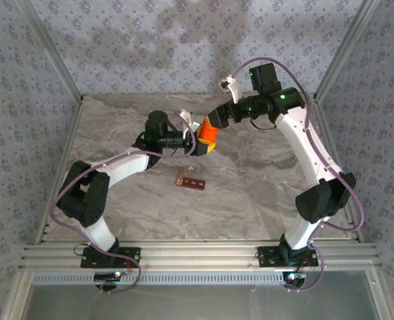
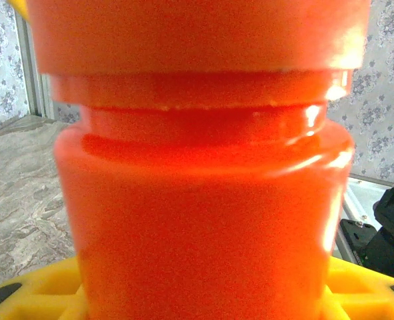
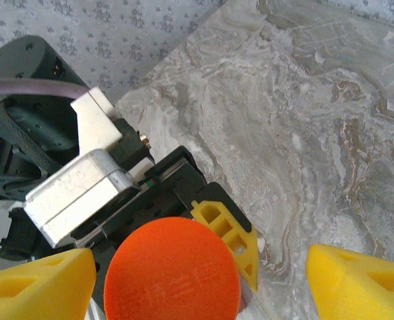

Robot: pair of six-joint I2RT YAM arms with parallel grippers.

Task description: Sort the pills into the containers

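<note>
My left gripper point(image 1: 207, 144) is shut on the body of an orange bottle point(image 2: 203, 200), its yellow fingers point(image 2: 37, 293) on both sides near the base. The bottle point(image 1: 209, 131) stays upright above the table's middle back. My right gripper point(image 3: 197, 287) hangs open over the round orange cap point(image 3: 172, 270). Its left finger point(image 3: 37, 283) is close beside the cap and its right finger point(image 3: 360, 283) stands well clear of it. The containers point(image 1: 191, 181), a small dark red-brown strip, lie on the table in front of the bottle. The pills are hidden.
The marble tabletop point(image 1: 263, 180) is walled by patterned panels at the back and on both sides. An aluminium rail point(image 1: 197, 257) carrying both arm bases runs along the near edge. The left arm's white wrist camera point(image 3: 77, 193) sits just beside the cap.
</note>
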